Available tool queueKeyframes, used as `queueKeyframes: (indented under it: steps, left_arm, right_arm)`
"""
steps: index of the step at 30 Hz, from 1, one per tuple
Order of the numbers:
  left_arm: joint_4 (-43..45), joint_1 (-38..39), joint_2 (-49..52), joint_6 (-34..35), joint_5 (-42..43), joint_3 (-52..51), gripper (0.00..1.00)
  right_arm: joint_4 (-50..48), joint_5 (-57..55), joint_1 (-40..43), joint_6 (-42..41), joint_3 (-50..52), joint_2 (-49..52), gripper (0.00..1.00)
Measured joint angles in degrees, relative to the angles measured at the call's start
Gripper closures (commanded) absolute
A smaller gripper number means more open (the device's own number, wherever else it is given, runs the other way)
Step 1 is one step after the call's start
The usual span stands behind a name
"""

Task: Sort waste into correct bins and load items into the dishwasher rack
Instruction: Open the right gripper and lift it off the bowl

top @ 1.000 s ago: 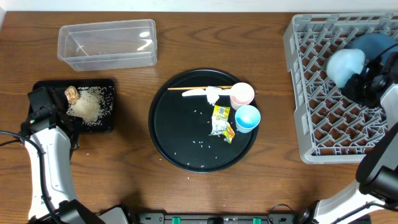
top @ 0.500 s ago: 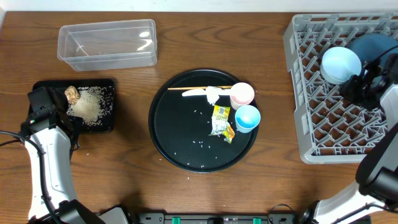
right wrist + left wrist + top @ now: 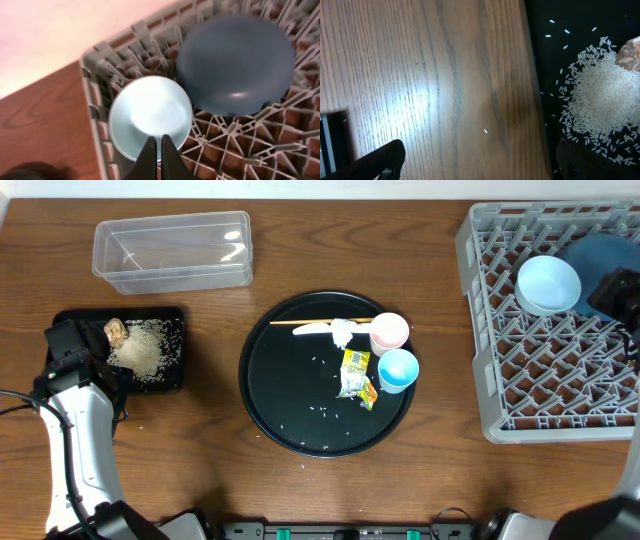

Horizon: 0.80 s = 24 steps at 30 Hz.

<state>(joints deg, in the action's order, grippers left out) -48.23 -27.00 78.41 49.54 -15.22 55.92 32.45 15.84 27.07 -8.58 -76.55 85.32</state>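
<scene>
You are looking down on a brown wooden table [image 3: 200, 480] with a visible grain. A thin pale strip runs along its far edge. In the left wrist view a soft glare of light sits on the wood, with one stray rice grain [image 3: 485, 131] beside it.

At far left lies a clear plastic rectangular tub [image 3: 172, 250]. Nearer you, a shallow black rectangular tray [image 3: 172, 315] holds a heap of loose white rice grains [image 3: 145, 350] and a small brown food lump [image 3: 115, 331] touching the heap.

The left gripper [image 3: 480, 162] hangs over the bare wood just beside that tray. Its two fingers are spread wide apart and hold nothing.

In the middle sits a large round black tray [image 3: 290, 380]. On it lie a thin wooden stick [image 3: 310, 322], a crumpled white tissue [image 3: 342, 332], a small pink cup [image 3: 389, 332], a small light-blue cup [image 3: 397, 370] and a yellow-green snack wrapper [image 3: 356, 375]. The wrapper lies just beside the blue cup. A few rice grains are scattered on the tray.

At right stands a large square grey plastic crate with a lattice bottom [image 3: 480, 330]. Inside it, at the far side, a smaller pale-blue bowl [image 3: 150, 117] rests beside a large dark-blue bowl [image 3: 235, 62], which lies upside down.

The right gripper [image 3: 160, 139] hovers above the pale bowl's near edge. Its fingers are pressed together, with nothing between them.

Beyond the crate's corner, the right wrist view shows a blurred, pale pinkish area.
</scene>
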Motion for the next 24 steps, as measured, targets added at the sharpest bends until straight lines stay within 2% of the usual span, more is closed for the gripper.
queueKeyframes:
  steps: [11, 24]
  left_arm:
    - [0.02, 0.00, 0.00, 0.00, 0.00, 0.00, 0.02]
    - [0.00, 0.00, 0.00, 0.00, 0.00, 0.00, 0.02]
  right_arm:
    - [-1.86, 0.09, 0.00, -0.07, 0.17, 19.80, 0.99]
    - [0.20, -3.13, -0.02, -0.63, 0.09, 21.55, 0.99]
